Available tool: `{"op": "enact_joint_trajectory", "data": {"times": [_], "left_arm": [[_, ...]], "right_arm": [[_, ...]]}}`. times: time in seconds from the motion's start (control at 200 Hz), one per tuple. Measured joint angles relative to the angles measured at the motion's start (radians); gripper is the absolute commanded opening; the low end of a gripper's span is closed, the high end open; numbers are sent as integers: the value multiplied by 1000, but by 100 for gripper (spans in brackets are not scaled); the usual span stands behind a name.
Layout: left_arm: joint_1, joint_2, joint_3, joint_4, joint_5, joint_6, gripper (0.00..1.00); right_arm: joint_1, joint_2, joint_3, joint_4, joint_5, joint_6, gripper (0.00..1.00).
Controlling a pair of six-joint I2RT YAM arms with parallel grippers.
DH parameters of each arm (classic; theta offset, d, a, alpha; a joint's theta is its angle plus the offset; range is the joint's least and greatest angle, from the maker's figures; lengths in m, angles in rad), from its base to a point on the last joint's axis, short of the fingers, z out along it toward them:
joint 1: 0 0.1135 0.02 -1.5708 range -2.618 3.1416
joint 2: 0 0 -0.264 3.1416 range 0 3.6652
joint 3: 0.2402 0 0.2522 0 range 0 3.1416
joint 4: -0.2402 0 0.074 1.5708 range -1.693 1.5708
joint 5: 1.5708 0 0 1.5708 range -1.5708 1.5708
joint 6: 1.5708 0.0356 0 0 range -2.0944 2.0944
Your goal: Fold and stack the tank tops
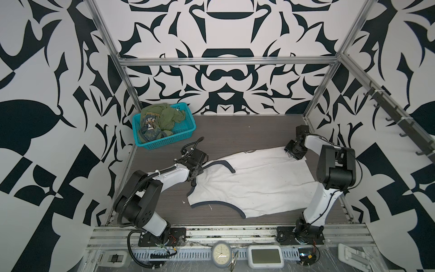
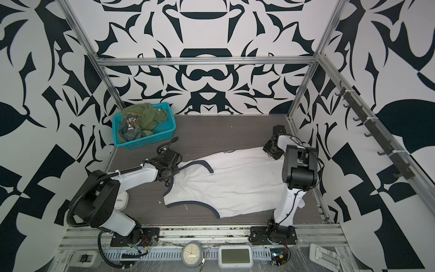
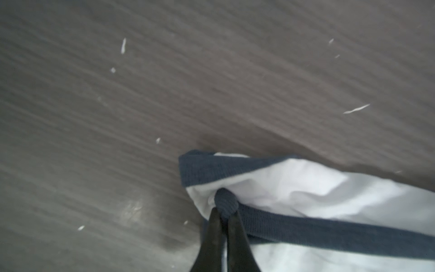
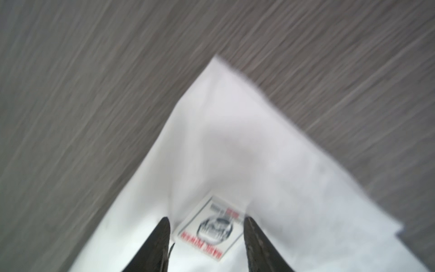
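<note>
Two tops counted: one white top (image 1: pixel 254 186) spread across the middle and right of the bench (image 1: pixel 235 129), one green top (image 1: pixel 160 117) bunched in the one basket (image 1: pixel 169 141) at upper left. Two sets of fingers: left fingers (image 3: pixel 213 230) pressed together on the white top's navy strap trim; right fingers (image 4: pixel 255 242) spread, straddling the one label (image 4: pixel 207 226) near a hem corner, gripping nothing. Likely trouble: slipping off that narrow trim under a pull; dragging the cloth askew with only one end held; closing on a single layer, or on the label alone, and folding crooked.
</note>
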Motion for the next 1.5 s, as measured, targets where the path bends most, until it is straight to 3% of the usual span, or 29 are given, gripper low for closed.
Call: {"op": "enact_joint_trajectory", "data": {"times": [0.085, 0.315, 0.475, 0.93, 1.07, 1.295, 1.5], "left_arm": [[2, 4, 33, 0, -6, 8, 0], [37, 5, 51, 0, -9, 23, 0], [54, 5, 51, 2, -8, 35, 0], [62, 35, 51, 16, -2, 42, 0], [63, 37, 51, 16, -1, 45, 0], [71, 42, 51, 24, 0, 52, 0], [77, 52, 52, 24, 1, 58, 0]], "right_arm": [[119, -68, -9, -27, 16, -19, 53], [585, -161, 24, -27, 23, -94, 52], [751, -109, 28, -55, 32, -124, 52], [873, 37, 81, -145, 126, -166, 47], [877, 47, 95, -156, 151, -176, 36], [894, 48, 97, -166, 196, -180, 8], [920, 43, 98, -182, 217, -179, 0]]}}
